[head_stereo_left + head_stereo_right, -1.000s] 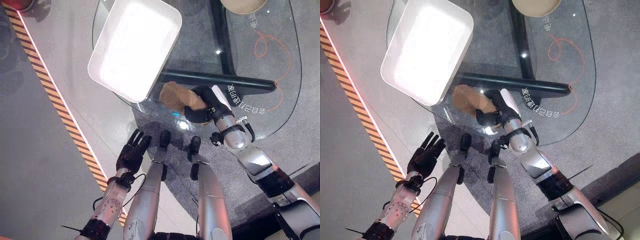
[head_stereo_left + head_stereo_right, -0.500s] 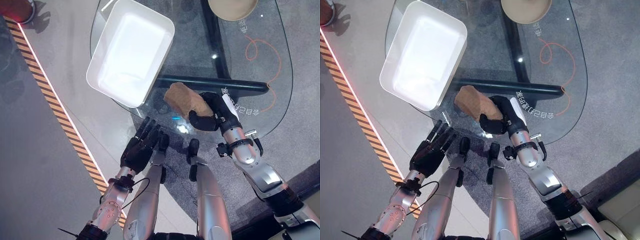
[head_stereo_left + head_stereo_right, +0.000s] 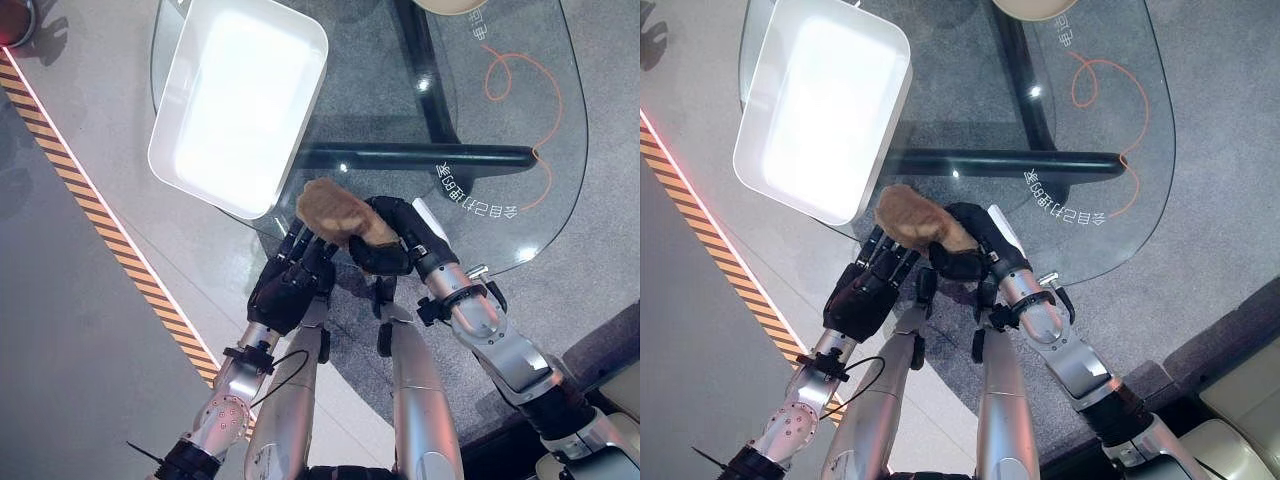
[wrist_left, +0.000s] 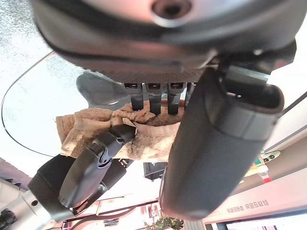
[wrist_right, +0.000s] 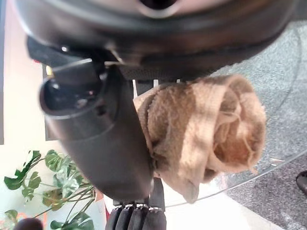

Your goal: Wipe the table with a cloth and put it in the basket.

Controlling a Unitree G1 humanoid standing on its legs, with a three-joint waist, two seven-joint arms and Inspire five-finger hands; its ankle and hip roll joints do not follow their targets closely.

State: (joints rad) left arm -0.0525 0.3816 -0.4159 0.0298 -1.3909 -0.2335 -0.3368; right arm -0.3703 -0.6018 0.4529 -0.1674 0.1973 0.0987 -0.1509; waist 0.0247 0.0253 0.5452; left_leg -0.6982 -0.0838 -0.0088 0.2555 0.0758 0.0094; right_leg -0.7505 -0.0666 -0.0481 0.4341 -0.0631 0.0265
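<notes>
Cloth (image 3: 338, 213), brown and bunched, sits at the near edge of the glass table (image 3: 520, 170) in my head views, clamped in the right hand (image 3: 392, 237). At about 11 o'clock from it stands the white basket (image 3: 240, 105). The left hand (image 3: 290, 285) reaches up with straight fingers to the cloth's underside. From the left wrist, I see those fingers (image 4: 150, 98) extended, tips against the cloth. From the right wrist, my thumb (image 5: 103, 143) and fingers curl round the wad (image 5: 206, 124).
</notes>
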